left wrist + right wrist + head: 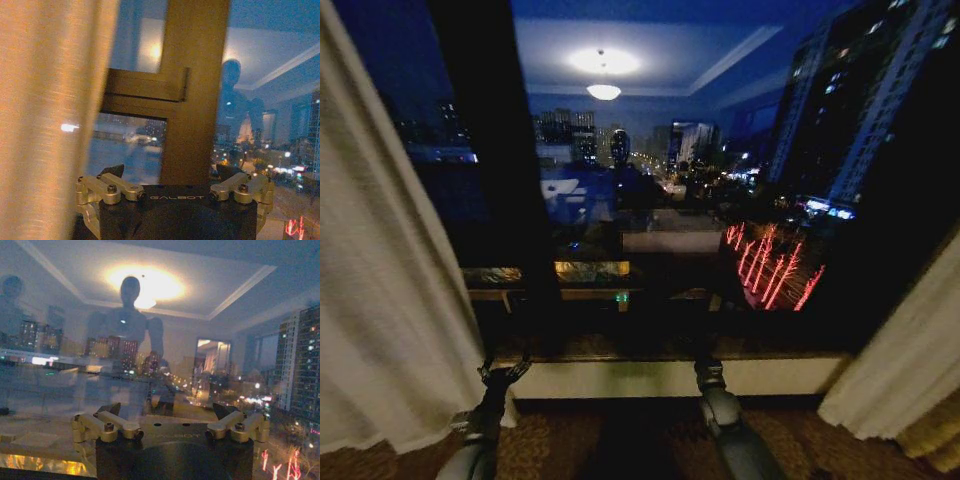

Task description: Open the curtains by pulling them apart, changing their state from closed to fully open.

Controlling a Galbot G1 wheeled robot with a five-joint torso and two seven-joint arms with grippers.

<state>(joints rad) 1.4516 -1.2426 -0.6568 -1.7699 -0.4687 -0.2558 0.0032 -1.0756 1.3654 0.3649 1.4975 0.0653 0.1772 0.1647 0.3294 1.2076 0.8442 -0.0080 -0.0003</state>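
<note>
curtains (380, 290) parted | left gripper (504, 372) beside left panel, empty

Both curtains (390, 280) run past the head view's edges, tops unseen.

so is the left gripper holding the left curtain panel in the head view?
No. The left gripper sits open beside the left curtain panel, with nothing between its fingers.

Both grippers (505, 372) (708, 368) low, fingers apart.
</note>
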